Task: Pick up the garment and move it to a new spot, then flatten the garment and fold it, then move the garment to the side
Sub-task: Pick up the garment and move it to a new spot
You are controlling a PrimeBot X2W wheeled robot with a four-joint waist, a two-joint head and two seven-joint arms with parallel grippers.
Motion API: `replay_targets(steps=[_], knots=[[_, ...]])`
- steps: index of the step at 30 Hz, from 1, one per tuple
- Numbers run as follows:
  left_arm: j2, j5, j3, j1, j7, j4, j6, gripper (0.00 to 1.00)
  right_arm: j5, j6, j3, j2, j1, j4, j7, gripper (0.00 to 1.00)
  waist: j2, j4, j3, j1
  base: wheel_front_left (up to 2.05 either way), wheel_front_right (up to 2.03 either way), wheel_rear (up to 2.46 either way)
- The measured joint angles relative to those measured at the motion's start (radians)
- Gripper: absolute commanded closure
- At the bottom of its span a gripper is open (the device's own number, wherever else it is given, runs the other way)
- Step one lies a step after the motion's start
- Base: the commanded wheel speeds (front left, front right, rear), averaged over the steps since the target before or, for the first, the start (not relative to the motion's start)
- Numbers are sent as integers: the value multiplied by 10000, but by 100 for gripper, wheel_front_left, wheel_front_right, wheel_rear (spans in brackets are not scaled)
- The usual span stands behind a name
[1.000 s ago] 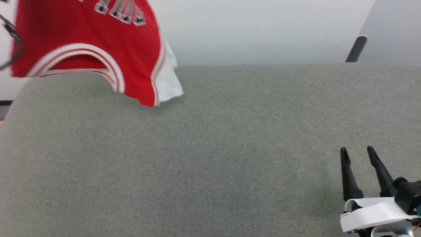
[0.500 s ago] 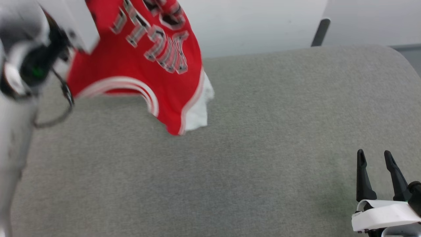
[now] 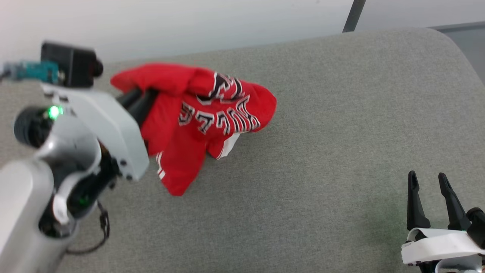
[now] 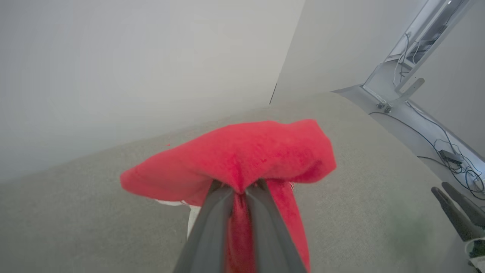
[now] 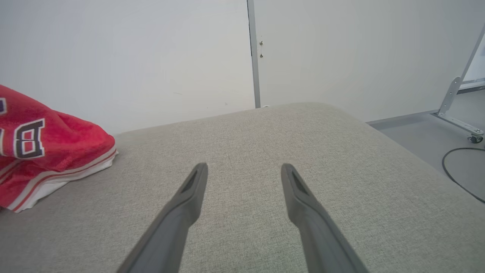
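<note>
Left end effector [image 4: 239, 185] clamps the garment [image 3: 246, 98], lettering [image 3: 219, 119] legible from the head view; right end effector [image 3: 427, 176] spread, empty.

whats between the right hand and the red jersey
Nothing: only bare grey upholstery separates the right hand from the red jersey, as the head view shows.
</note>
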State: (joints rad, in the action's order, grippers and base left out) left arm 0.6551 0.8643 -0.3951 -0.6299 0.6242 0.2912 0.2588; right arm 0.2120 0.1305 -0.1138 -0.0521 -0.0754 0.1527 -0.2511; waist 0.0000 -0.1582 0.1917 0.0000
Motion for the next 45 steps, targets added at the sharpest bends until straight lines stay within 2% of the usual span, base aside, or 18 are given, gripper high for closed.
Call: replay_targets(steps=[6, 12, 18, 25, 26, 27, 28, 37, 41, 45], knots=[[201, 167, -35, 1447, -44, 583, 336, 100, 119, 0, 130, 2, -167, 155, -58, 0, 0, -47, 217, 0, 0, 0, 0], [6, 290, -535, 2819, -251, 715, 487, 100, 198, 0, 190, 2, -208, 314, -90, 0, 0, -75, 382, 0, 0, 0, 0], [-314, 305, -1133, 3512, -489, 378, 311, 100, 247, 0, 265, 4, -364, 433, -102, 0, 0, -33, 450, 0, 0, 0, 0], [-663, 249, -1628, 3719, -780, -587, -142, 100, 242, 0, 408, 4, -375, 489, -102, 0, 0, 43, 357, 0, 0, 0, 0], [-721, 247, -1661, 3719, -805, -713, -190, 81, 236, 0, 428, 4, -374, 502, -102, 0, 0, 53, 317, 0, 0, 0, 0], [-759, 247, -1689, 3718, -849, -809, -221, 53, 221, 0, 437, 4, -371, 514, -102, 0, 0, 65, 270, 0, 0, 0, 0], [-786, 251, -1701, 3718, -880, -865, -236, 2, 190, 0, 451, 4, -366, 523, -102, 0, 0, 80, 216, 0, 0, 0, 0], [-788, 320, -1801, 3759, -928, -754, -437, 0, -33, 0, 652, 8, -107, 600, -102, 0, 0, 326, -432, 0, 0, 0, 0], [-761, 192, -1737, 3895, -1348, -711, -506, 0, -167, 0, 807, 4, -43, 569, -65, 0, 0, 543, -804, 0, 0, 0, 0], [-798, -42, -1574, 4085, -2222, -851, -709, 0, -207, 0, 968, -36, 64, 483, 54, 0, 0, 799, -1182, 0, 0, 0, 0]])
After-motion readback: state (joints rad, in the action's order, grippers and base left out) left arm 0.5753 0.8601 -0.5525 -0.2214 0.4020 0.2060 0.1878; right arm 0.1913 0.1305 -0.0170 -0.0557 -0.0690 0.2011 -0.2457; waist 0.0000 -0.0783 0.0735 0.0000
